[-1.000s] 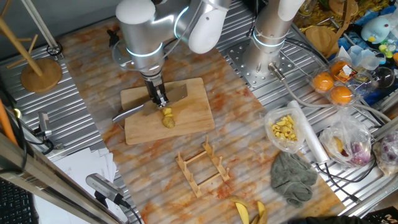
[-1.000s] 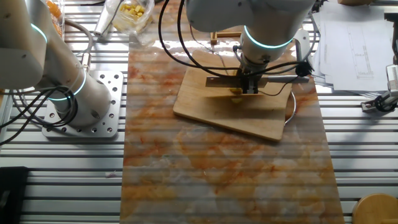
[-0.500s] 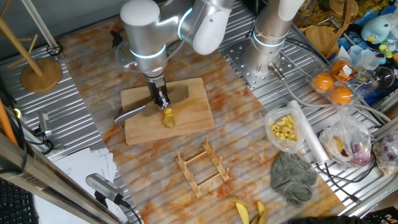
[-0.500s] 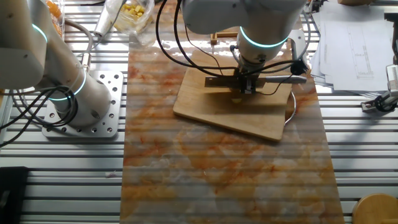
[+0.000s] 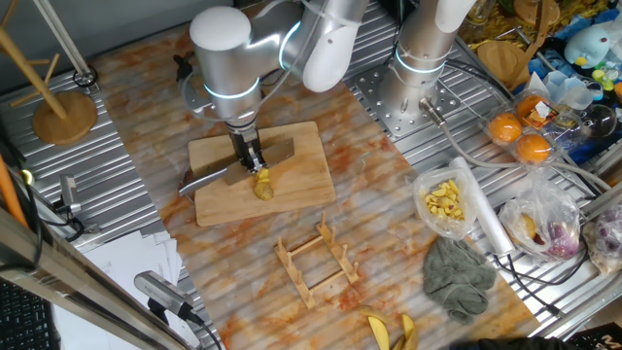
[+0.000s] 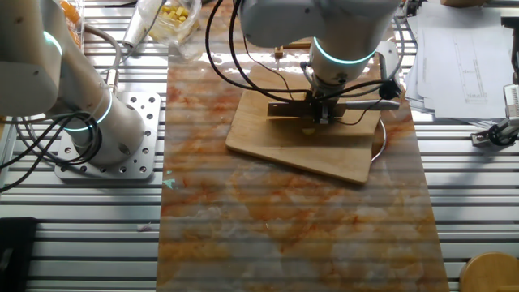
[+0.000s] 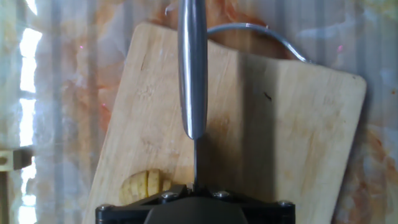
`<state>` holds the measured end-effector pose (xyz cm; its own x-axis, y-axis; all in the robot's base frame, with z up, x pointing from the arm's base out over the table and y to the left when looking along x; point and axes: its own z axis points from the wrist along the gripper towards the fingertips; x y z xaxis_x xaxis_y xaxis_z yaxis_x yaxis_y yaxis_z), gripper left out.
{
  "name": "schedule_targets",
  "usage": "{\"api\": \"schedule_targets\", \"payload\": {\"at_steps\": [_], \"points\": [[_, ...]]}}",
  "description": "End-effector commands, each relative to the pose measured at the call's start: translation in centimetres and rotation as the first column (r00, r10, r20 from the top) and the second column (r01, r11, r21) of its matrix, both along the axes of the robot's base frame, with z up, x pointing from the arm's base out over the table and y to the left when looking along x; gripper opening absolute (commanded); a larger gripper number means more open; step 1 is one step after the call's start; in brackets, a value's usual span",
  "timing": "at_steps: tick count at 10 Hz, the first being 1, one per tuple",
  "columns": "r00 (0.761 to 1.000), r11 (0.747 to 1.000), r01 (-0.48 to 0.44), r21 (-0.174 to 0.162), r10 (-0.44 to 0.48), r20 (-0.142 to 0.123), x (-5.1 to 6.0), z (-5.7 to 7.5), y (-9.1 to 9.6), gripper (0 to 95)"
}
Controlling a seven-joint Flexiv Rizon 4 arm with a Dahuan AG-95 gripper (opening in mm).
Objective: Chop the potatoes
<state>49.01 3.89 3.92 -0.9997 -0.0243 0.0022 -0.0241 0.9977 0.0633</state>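
Gripper (image 5: 252, 158) clamps the knife (image 7: 193, 68) above the potatoes (image 5: 261, 184); a skewed blade could scatter chunks off the cutting board (image 5: 301, 185).

Both fixed views come to me evenly lit and fairly sharp. In the other fixed view I get a white glare band on the marbled mat (image 6: 243, 61) at 12 o'clock. My hand view is softer: the knife handle (image 7: 193, 62) shines with a bright streak and looks blurred, throwing a dark shadow across the cutting board (image 7: 298, 124) toward 3 o'clock. Blown-out patches sit at 9 o'clock.
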Motion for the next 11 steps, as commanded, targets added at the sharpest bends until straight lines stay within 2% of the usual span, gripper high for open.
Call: {"api": "schedule_targets", "payload": {"at_steps": [1,2,3,7,11], "points": [[0.998,0.997,-0.056,-0.048,0.055,-0.012,0.3,2.0,-1.1,0.0],[0.999,0.999,-0.036,-0.03,0.036,-0.013,0.3,2.7,-1.0,0.0],[0.999,0.999,-0.032,-0.035,0.031,-0.013,0.5,3.4,-0.7,0.0],[1.0,1.0,-0.019,-0.019,0.019,-0.009,0.2,4.1,-0.6,0.0],[1.0,1.0,-0.019,-0.011,0.019,-0.008,0.3,3.3,-0.6,0.0]]}}
